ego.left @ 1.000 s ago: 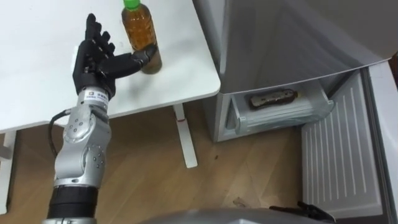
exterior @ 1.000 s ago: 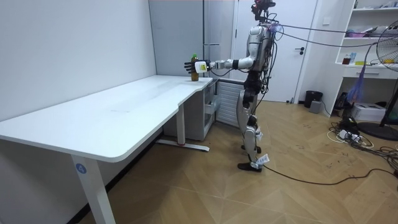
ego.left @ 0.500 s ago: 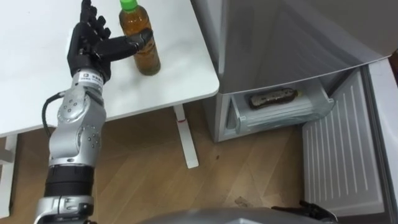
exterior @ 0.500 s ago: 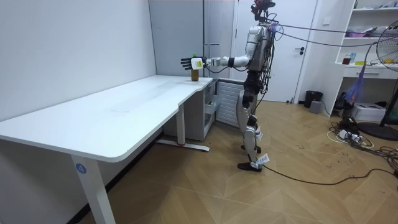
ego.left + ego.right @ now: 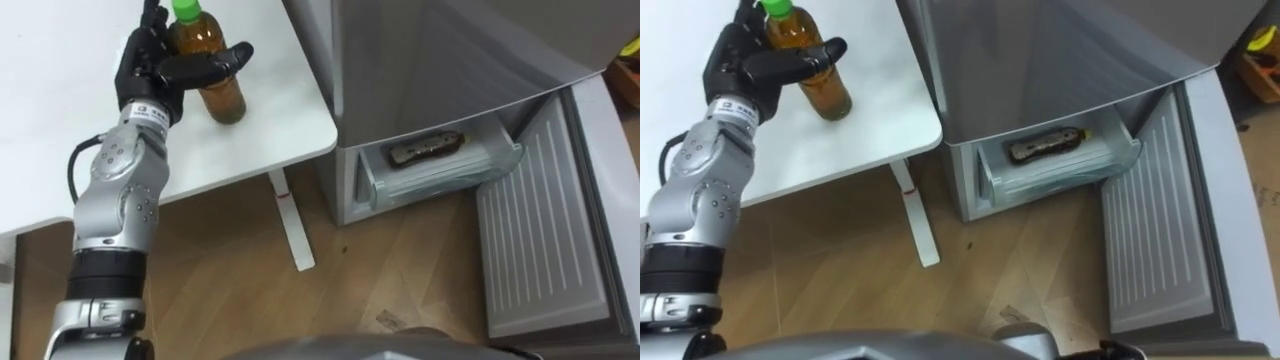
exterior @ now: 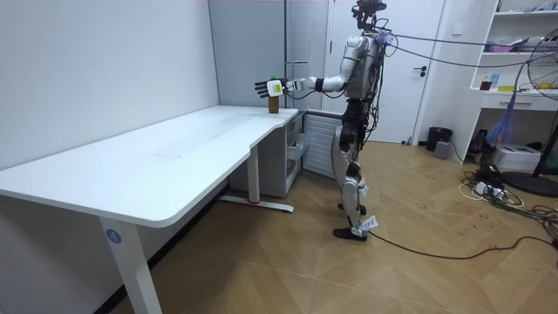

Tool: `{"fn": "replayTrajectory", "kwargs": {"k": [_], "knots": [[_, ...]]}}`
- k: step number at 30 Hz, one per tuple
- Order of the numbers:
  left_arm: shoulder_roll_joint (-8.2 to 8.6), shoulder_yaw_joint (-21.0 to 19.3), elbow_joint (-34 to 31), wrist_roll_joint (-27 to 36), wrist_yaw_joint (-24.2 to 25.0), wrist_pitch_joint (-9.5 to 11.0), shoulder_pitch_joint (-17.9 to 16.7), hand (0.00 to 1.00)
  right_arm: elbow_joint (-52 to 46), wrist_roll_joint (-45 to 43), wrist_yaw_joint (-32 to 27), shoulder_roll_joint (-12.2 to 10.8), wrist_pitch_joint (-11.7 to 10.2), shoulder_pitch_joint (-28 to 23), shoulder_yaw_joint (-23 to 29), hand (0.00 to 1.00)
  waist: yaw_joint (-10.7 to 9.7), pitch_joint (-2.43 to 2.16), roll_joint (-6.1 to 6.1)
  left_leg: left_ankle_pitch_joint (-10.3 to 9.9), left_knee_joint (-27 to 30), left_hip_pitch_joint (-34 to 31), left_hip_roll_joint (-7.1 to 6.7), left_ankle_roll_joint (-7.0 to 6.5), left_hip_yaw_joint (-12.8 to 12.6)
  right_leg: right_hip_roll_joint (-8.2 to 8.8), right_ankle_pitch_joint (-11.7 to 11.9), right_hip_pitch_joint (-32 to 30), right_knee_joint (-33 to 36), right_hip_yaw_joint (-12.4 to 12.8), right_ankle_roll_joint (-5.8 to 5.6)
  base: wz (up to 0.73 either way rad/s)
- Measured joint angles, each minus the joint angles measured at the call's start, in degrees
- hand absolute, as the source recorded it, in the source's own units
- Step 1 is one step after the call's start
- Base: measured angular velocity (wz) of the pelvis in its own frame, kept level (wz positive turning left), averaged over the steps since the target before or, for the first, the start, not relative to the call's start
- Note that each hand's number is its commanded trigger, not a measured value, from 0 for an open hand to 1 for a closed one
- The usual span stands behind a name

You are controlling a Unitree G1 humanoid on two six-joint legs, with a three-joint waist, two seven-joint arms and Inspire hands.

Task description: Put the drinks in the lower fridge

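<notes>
A tea bottle (image 5: 218, 92) with a green cap (image 5: 185, 12) stands upright near the white table's (image 5: 60, 150) right corner. My left hand (image 5: 148, 68) is open against the bottle's left side. Its thumb (image 5: 215, 60) lies across the bottle's front, and the straight fingers reach up behind it. In the room view I stand at the table's far end by the fridge, left arm stretched out to the bottle (image 6: 273, 104). The lower fridge drawer (image 5: 440, 172) is pulled out, with another brown bottle (image 5: 425, 150) lying in it.
The grey fridge body (image 5: 440, 60) stands right of the table. Its lower door (image 5: 540, 235) hangs open over the wooden floor. A white table leg (image 5: 288, 220) stands between the table and the fridge.
My left hand has moved forward, so the bottle now sits between its thumb and fingers, with the thumb across its front. The eye view has shifted a little.
</notes>
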State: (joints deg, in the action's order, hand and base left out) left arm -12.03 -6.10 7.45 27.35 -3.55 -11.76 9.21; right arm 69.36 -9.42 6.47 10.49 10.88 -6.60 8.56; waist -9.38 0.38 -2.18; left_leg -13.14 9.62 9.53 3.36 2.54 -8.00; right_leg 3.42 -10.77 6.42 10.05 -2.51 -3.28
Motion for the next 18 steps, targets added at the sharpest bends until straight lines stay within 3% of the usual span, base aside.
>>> {"fn": "replayTrajectory", "kwargs": {"k": [9,10,12,18], "knots": [[-0.24,0.0,0.0,0.0,0.3,-1.6,0.0,0.0,1.2,-6.1,1.6,-0.2,3.3,-0.4,-0.6,0.0,0.0,0.06,0.03,0.0,0.0,0.1,0.0,0.0,0.0,-0.06,0.0,-0.5,0.8,0.6,0.0,-0.02],[-0.24,0.0,0.0,0.0,0.3,-1.6,0.0,0.64,1.3,-6.6,1.9,-0.2,3.6,-0.4,-0.6,0.0,0.0,0.07,0.04,0.0,0.0,0.0,0.0,0.0,0.0,-0.07,0.0,-0.5,0.8,0.6,0.0,0.0],[-0.26,0.0,0.0,0.0,0.5,-1.7,0.0,1.0,1.6,-6.8,2.6,-0.2,4.2,-0.3,-0.7,0.0,-0.1,0.1,0.05,0.0,0.0,-0.1,0.0,0.0,0.0,-0.09,0.0,-0.5,0.7,0.7,-0.02,0.0],[-0.39,0.0,0.0,0.0,0.6,-1.8,0.0,1.0,1.8,-7.6,3.8,-0.2,5.2,-0.2,-0.7,0.0,-0.1,0.04,-0.08,0.0,0.0,-0.2,0.0,-0.01,0.0,-0.11,0.0,-0.9,0.8,0.7,-0.02,0.0]]}}
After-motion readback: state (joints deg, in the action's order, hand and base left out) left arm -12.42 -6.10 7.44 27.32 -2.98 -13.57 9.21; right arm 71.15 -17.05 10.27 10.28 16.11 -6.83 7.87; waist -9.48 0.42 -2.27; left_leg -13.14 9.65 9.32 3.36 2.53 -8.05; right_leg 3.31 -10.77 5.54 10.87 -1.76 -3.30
